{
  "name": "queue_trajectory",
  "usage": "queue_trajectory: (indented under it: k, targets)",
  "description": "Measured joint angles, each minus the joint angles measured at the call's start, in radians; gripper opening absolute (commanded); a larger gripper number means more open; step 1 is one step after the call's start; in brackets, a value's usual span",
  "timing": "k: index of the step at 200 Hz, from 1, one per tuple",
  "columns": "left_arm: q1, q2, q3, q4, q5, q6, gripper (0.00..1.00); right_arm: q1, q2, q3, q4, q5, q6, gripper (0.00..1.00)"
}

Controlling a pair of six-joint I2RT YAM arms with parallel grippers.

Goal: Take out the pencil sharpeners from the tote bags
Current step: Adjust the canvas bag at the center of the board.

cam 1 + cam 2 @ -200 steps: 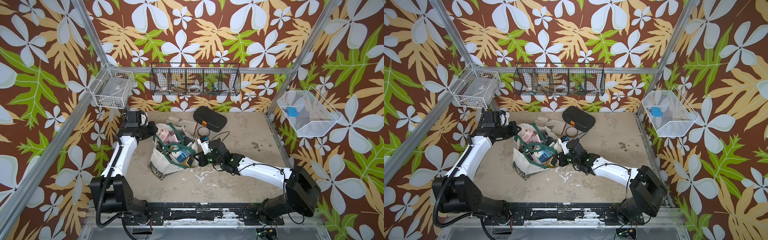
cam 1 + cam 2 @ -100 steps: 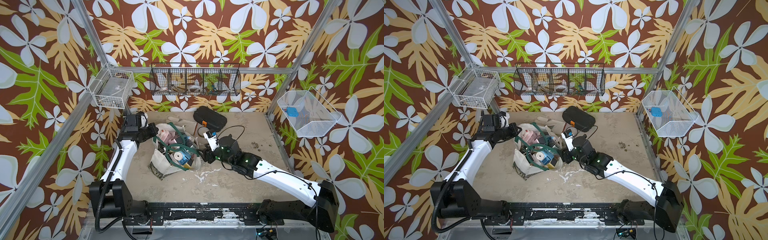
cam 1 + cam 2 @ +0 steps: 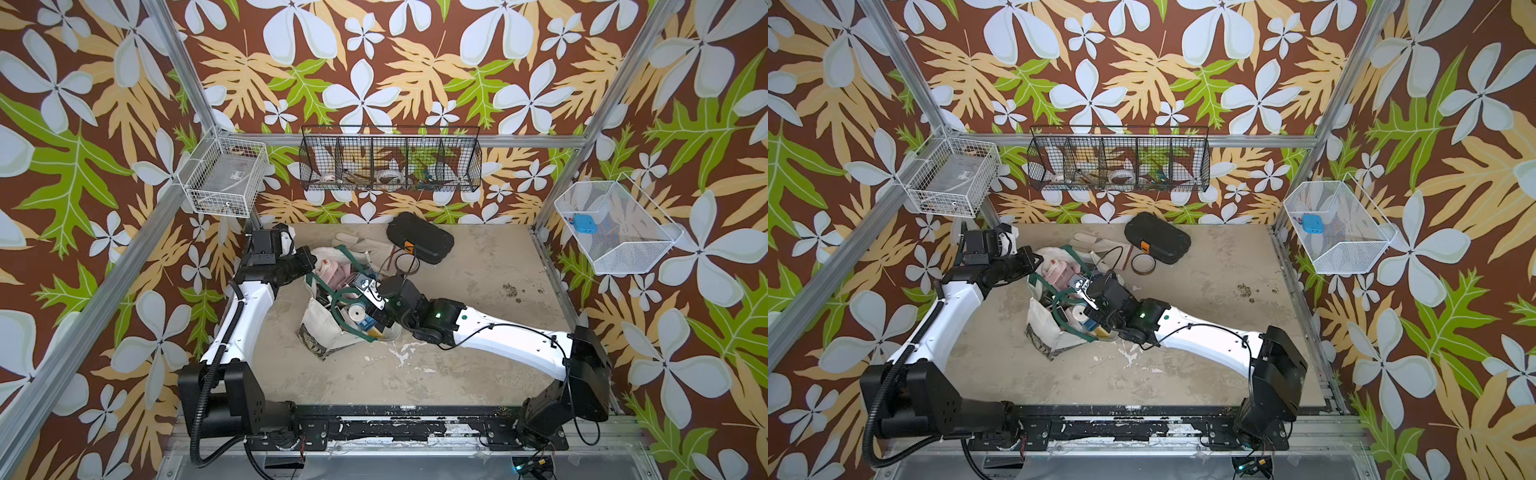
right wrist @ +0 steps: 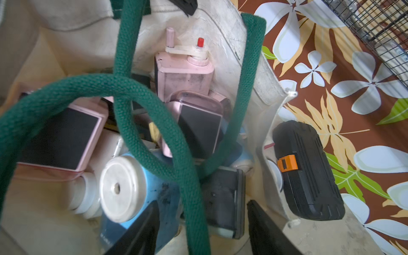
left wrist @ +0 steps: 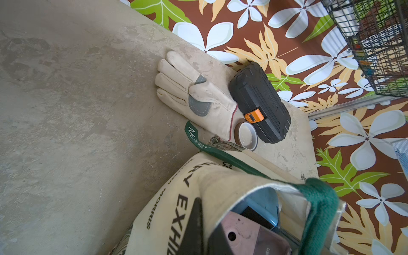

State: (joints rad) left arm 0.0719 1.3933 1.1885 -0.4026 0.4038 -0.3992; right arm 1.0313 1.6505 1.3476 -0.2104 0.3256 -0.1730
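Observation:
The cream tote bag (image 3: 320, 332) (image 3: 1042, 328) lies on the table with its mouth open and its green strap handles (image 4: 152, 119) looped over the contents. Several pencil sharpeners fill it: a pink one with a crank (image 4: 187, 72), a pink one with a dark window (image 4: 59, 136), a blue one (image 4: 136, 194). My left gripper (image 3: 309, 259) (image 5: 207, 218) is shut on the bag's left rim, holding it up; a pink sharpener (image 5: 249, 236) shows just inside. My right gripper (image 3: 372, 322) (image 4: 201, 231) hangs open over the bag's mouth, its jaws straddling a strap and the blue sharpener.
A black hard case (image 3: 419, 237), a pale work glove (image 3: 357, 243) and a brown tape roll (image 3: 1143, 263) lie behind the bag. Wire baskets hang on the walls: white (image 3: 224, 178), black (image 3: 390, 164), white (image 3: 615, 226). Bare table stretches to the right.
My right gripper went from shut beside the bag to open, lifted, then came over the bag's mouth. My left gripper has kept its hold on the rim.

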Motion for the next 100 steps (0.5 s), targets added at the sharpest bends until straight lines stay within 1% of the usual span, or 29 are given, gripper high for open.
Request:
queue_trajectory:
  k: [5,14,25,37,45,54,70,84,100]
  targets:
    - [0.001,0.0,0.0,0.0,0.001,0.0,0.0,-0.006,0.011,0.01,-0.003,0.0,-0.008,0.59]
    - [0.001,0.0,-0.002,0.002,0.002,0.0,0.0,-0.019,0.036,0.034,-0.01,-0.002,-0.014,0.52]
    - [0.001,0.0,-0.005,0.005,0.003,0.0,0.0,-0.031,0.073,0.068,-0.019,-0.006,-0.015,0.39]
    - [0.002,0.0,-0.007,0.01,0.003,0.0,0.0,-0.035,0.105,0.1,-0.04,-0.006,-0.015,0.2]
    - [0.003,0.0,-0.008,0.011,0.003,0.0,0.0,-0.034,0.113,0.11,-0.055,-0.013,-0.016,0.13]
    - [0.003,0.0,-0.008,0.011,0.003,0.0,0.0,-0.031,0.101,0.103,-0.061,-0.017,-0.011,0.09]
    - [0.005,0.0,-0.008,0.011,0.004,0.0,0.0,-0.029,0.023,0.042,-0.048,-0.041,-0.003,0.07]
    - [0.007,0.0,-0.008,0.011,0.005,0.0,0.0,-0.028,-0.094,-0.063,-0.008,-0.061,0.017,0.07]
    - [0.011,0.0,-0.009,0.01,0.005,0.0,0.0,-0.03,-0.243,-0.225,0.064,-0.079,0.046,0.07]
